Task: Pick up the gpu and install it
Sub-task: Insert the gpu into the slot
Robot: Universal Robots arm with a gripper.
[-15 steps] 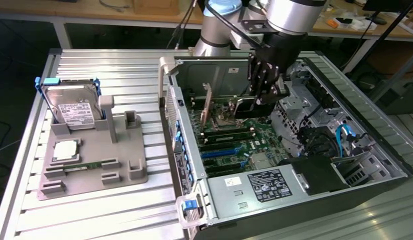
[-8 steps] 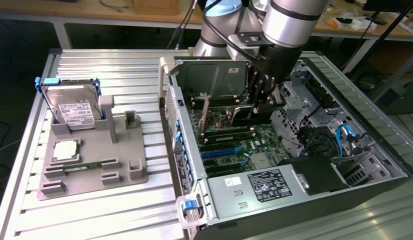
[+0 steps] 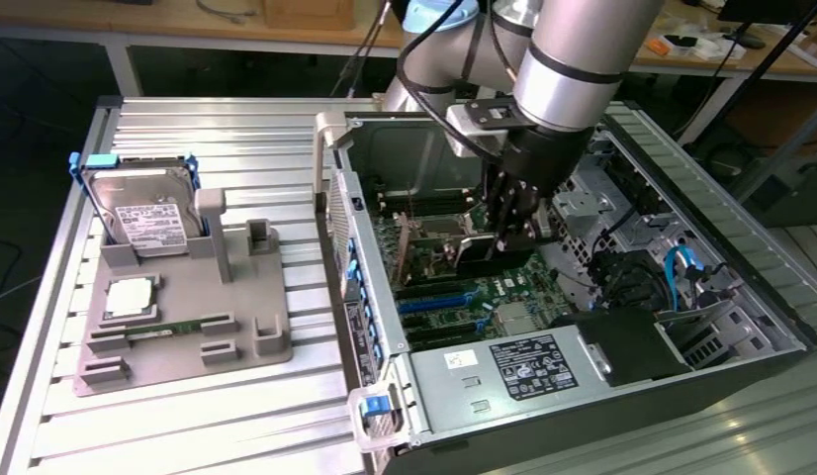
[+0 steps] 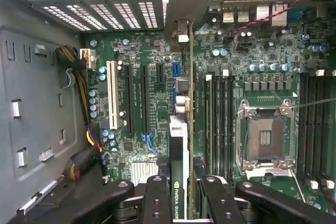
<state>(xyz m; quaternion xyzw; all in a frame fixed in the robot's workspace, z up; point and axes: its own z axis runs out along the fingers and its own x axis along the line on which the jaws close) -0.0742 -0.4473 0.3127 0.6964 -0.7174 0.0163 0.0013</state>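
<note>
Tool (image 4: 181, 195) clamped on gpu (image 4: 179, 140), edge-on over motherboard (image 4: 163, 103), open room either side.

The arm (image 3: 583, 49) is a thick cylindrical tube in brushed silver-grey, ringed by a narrow black band (image 3: 567, 67) near its lower end. A joint behind it carries a light-blue cap (image 3: 435, 12). Black cables (image 3: 419, 74) run in loose loops alongside the tube. A pale grey boxy bracket (image 3: 492, 114) is fixed at the wrist, above a rounded black wrist section (image 3: 551, 153). The gripper (image 3: 514, 233) is matt black with silver metal parts at its links. In the wrist view its two fingers (image 4: 157, 199) are flat bars flanked by curved outer links (image 4: 102, 198), each with round recessed screws (image 4: 123, 184).
</note>
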